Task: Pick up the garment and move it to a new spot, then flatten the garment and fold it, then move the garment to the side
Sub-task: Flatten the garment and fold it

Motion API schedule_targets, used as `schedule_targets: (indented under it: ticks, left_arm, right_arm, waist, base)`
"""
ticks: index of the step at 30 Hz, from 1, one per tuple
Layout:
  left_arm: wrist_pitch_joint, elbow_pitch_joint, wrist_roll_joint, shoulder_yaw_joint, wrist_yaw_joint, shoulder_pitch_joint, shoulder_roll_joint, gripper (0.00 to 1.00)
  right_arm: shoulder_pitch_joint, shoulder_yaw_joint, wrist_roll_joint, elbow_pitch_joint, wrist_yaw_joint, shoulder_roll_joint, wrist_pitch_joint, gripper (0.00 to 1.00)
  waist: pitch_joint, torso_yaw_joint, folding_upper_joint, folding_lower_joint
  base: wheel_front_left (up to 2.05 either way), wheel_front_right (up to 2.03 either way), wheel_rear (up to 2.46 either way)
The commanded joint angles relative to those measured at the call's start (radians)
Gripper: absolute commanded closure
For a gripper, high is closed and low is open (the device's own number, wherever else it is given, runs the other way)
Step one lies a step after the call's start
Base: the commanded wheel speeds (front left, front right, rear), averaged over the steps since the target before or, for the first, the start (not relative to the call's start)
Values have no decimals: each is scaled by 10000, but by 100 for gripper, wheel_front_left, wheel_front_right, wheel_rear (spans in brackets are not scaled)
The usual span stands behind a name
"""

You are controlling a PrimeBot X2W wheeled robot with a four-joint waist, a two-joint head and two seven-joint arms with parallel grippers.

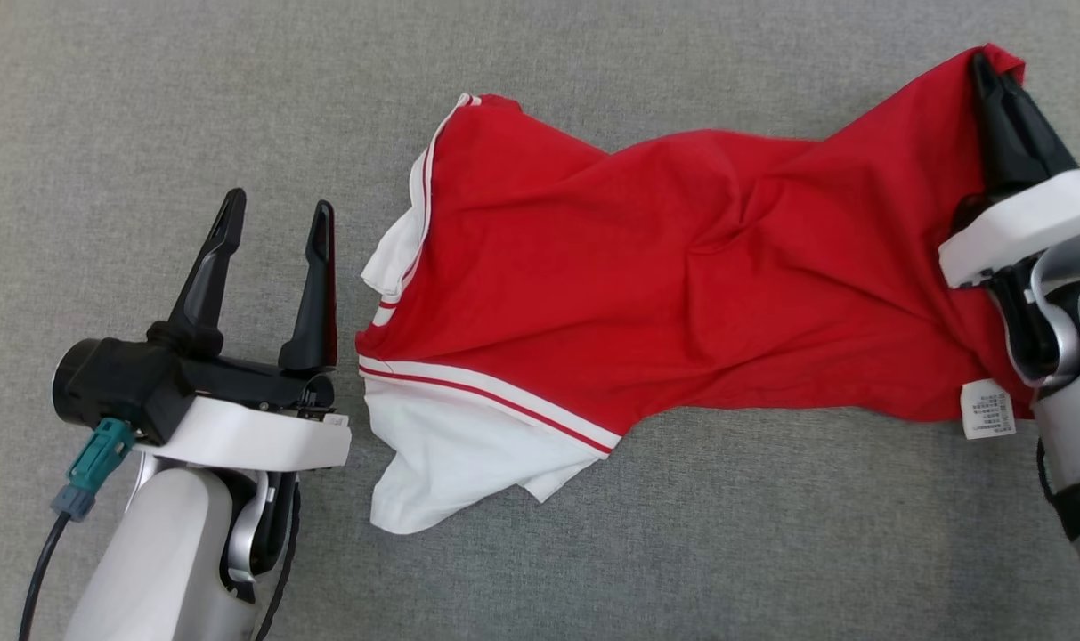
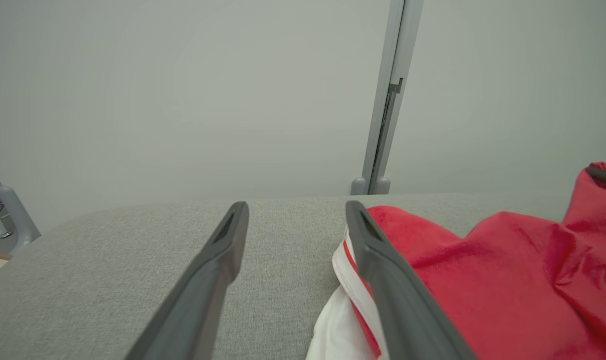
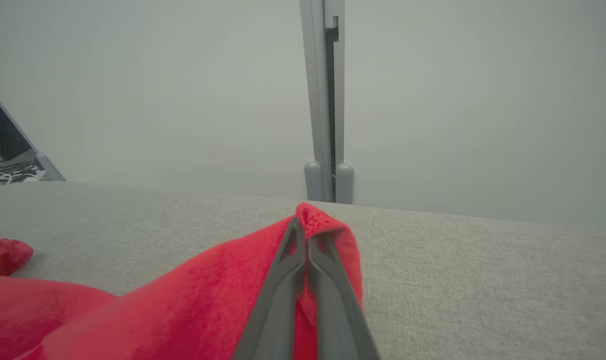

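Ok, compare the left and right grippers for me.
The left gripper stands open; the right gripper is shut. The left gripper holds nothing and sits beside the red shirt; the right gripper pinches a corner of it. Both have long dark fingers.

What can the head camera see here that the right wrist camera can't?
Head view's own: the open left pincer, a white sleeve and a white label. Right wrist view's own: a grey post against the wall and cables at far left. Shared: the red garment, the right pincer shut on its corner, and the grey padded surface.
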Motion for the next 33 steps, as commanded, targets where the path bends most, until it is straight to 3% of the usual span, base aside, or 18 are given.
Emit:
schedule_targets:
  ticks: [1, 2, 3, 4, 12, 20, 33]
  left_arm:
    - [-37, 31, 86, 60, -68, -191, -4, 0]
    - [-38, 65, 120, 96, -127, -231, -53, 0]
    - [-38, 102, 179, 107, -182, -284, -112, 0]
    - [-40, 136, 216, 145, -223, -324, -154, 0]
    - [-41, 418, 457, 584, -471, 89, -260, 0]
    - [-41, 684, 620, 889, -446, 704, -213, 0]
    - [229, 559, 424, 1150, -106, 2349, 43, 0]
  right_arm:
    - [-241, -38, 99, 327, -4, -78, -129, 100]
    - [-430, -10, 73, 634, -4, -127, -213, 100]
    - [-618, 73, 154, 879, -4, -136, -348, 67]
    - [-781, 161, 214, 1113, -4, -157, -471, 0]
    - [-444, 1031, 596, 1542, -4, -488, -1376, 0]
    - [1149, 973, 469, 1, -4, -910, -1786, 0]
    - [5535, -111, -574, -4103, -4, 526, -448, 0]
  waist:
    - [162, 82, 0, 0]
    - [193, 85, 0, 0]
    - [212, 90, 0, 0]
    - [214, 79, 0, 0]
    - [-388, -404, 0, 0]
    - [-1521, -874, 0, 0]
    - [-3055, -1456, 0, 0]
  base:
    - [0, 0, 0]
    - [0, 0, 0]
    - [0, 0, 0]
    - [0, 0, 0]
    - [0, 0, 0]
    - [0, 0, 0]
    - [0, 0, 0]
